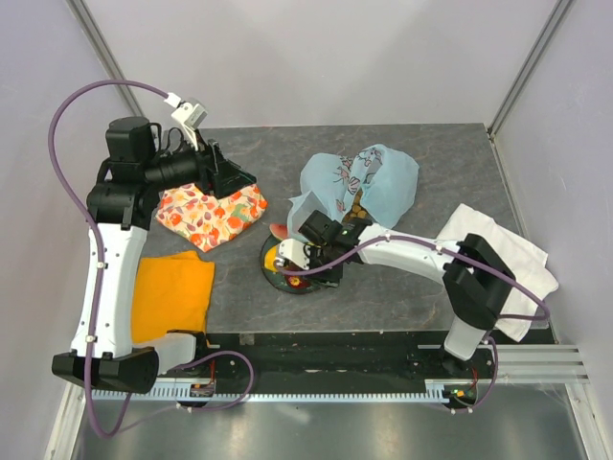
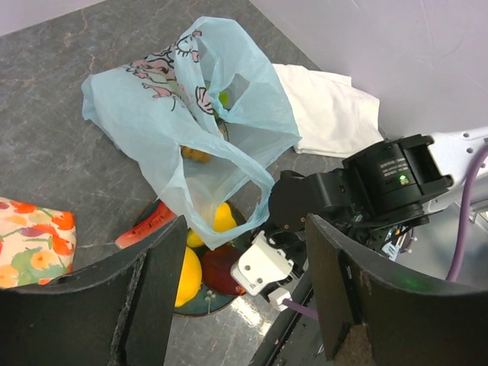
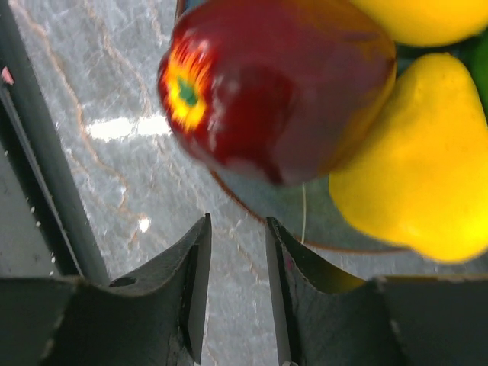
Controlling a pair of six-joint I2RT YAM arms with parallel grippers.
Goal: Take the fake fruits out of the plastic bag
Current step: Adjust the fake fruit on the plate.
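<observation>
The right fingers [image 3: 191, 290] stand a narrow gap apart with nothing between them, low over the grey desk [image 3: 114, 152]. Just ahead of their tips a dark red fruit [image 3: 274, 84] lies at the edge of a dark plate [image 3: 282, 202], with a yellow lemon [image 3: 412, 175] beside it. A watermelon slice [image 2: 149, 225] leans at the plate's far rim. Past the plate the light-blue plastic bag [image 1: 354, 187] lies crumpled on the desk. A brownish piece [image 2: 197, 155] and a green piece [image 2: 223, 97] show inside it. A white cloth [image 1: 508, 259] lies beyond the bag. The left fingers [image 2: 152, 290] are spread wide and empty, well apart from the bag, above a floral cloth [image 1: 211, 213].
</observation>
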